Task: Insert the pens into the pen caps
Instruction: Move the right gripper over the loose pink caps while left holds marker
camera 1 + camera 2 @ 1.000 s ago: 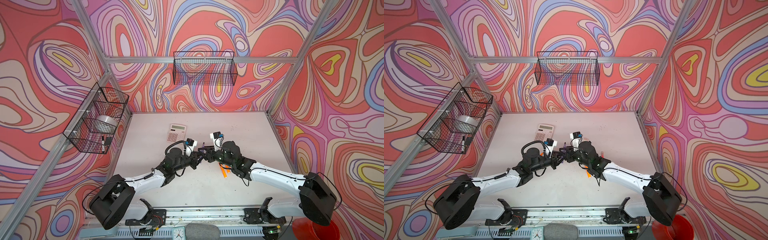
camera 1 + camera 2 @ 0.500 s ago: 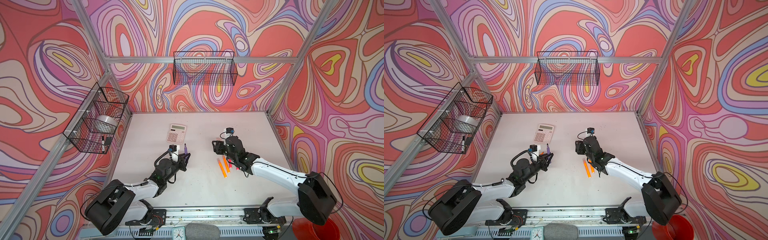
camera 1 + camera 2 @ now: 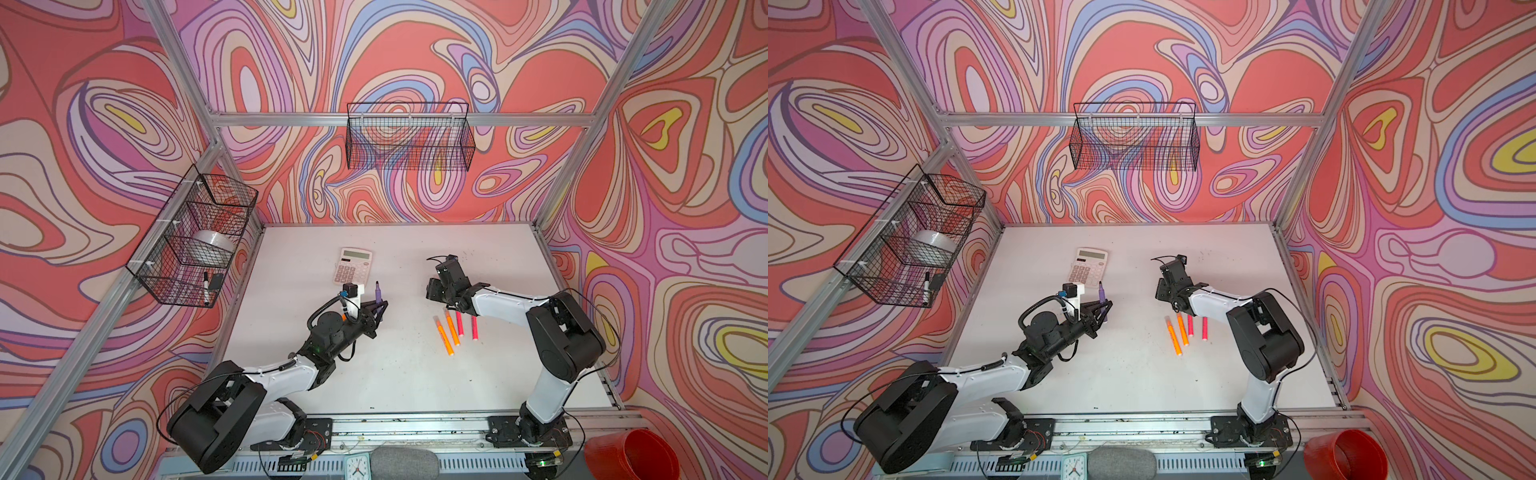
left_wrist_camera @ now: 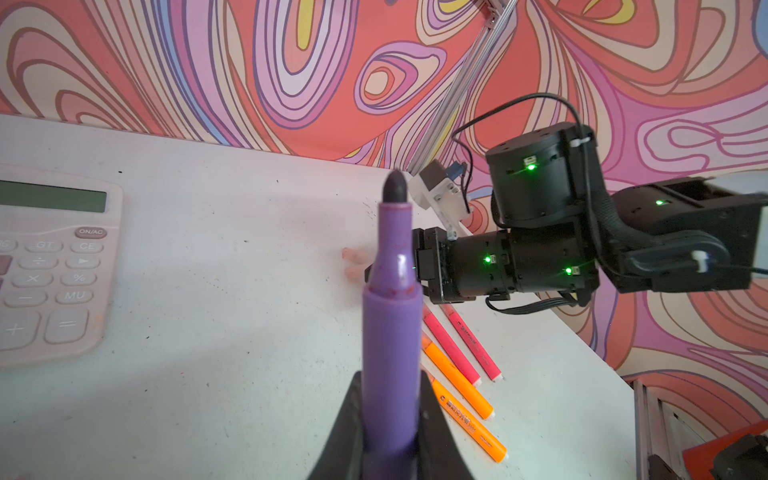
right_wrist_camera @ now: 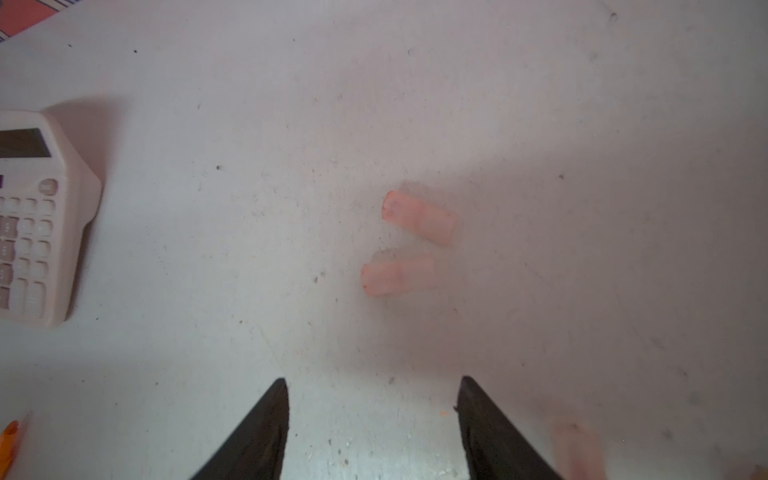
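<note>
My left gripper is shut on a purple pen, held upright above the table with its dark tip bare. Two orange pens and two pink-red pens lie side by side on the white table, right of centre. My right gripper hangs open over the table just behind those pens, with nothing between its fingers. Two pale pink pen caps lie on their sides a little ahead of its fingertips. They also show faintly as caps in the left wrist view. A third cap is blurred beside one finger.
A pink calculator lies at the back, just behind my left gripper. One wire basket hangs on the left wall with tape and a black-and-white marker, another basket on the back wall. A red cup stands off the front right corner.
A second ago both grippers met at the table's middle. The left one has pulled back toward the left with the purple pen. The right one has swung to the right over the caps and opened wider.
</note>
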Controlling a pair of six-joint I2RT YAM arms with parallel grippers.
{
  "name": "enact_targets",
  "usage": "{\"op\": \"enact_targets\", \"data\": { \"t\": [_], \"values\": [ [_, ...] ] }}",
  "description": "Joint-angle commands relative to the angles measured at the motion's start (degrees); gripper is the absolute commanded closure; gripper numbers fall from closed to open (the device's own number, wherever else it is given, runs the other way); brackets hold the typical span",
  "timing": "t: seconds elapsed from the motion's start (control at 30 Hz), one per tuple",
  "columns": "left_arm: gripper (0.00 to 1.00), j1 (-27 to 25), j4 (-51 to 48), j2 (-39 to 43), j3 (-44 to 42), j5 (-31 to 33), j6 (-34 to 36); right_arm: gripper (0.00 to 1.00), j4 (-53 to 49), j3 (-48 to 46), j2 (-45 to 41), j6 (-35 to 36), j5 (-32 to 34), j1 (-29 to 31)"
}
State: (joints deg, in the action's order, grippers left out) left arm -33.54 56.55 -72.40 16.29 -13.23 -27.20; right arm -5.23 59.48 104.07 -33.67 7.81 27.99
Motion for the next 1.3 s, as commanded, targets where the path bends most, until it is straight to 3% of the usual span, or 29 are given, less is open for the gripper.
{"op": "enact_targets", "data": {
  "t": [0.0,0.7,1.27],
  "values": [
    [1.0,-0.03,1.33,0.08,1.53,-1.43,-0.15,0.34,-1.22,1.75,2.04,-0.29,-1.74,-0.5],
    [1.0,-0.03,0.83,0.7,1.72,-2.22,-1.01,0.35,-5.29,15.13,16.93,2.57,0.43,-0.87],
    [1.0,-0.03,0.94,0.86,1.72,-2.85,-1.54,0.57,-15.61,23.19,22.01,5.78,6.77,-0.99]
  ]
}}
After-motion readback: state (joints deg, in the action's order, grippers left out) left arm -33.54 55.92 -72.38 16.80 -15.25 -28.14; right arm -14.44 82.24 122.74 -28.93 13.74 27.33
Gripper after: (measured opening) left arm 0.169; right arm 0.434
